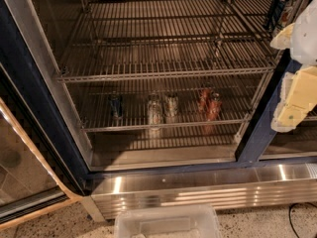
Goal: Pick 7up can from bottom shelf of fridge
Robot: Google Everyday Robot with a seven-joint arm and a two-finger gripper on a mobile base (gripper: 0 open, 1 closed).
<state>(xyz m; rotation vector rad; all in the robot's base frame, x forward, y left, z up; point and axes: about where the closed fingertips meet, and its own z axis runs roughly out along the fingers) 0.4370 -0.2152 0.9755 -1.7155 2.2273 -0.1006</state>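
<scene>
The fridge (29, 83) stands open, with a dark blue frame and steel wire racks. On the bottom shelf (163, 127) stand several cans. The 7up can (171, 106), dull grey-green with a silver top, is near the middle, just right of and slightly behind a paler silver-white can (154, 113). Two red cans (210, 104) stand to its right and a dark blue can (116, 106) to its left. My gripper (291, 114), pale yellow and white, hangs at the right edge in front of the fridge's blue centre post, well right of the 7up can and outside the shelf.
The glass door (20, 177) is swung open at the left. A higher wire rack (163, 74) overhangs the bottom shelf. Dark cans (280, 6) stand on an upper rack at top right. A stainless base panel (198, 188) and a clear plastic bin (167, 222) are below.
</scene>
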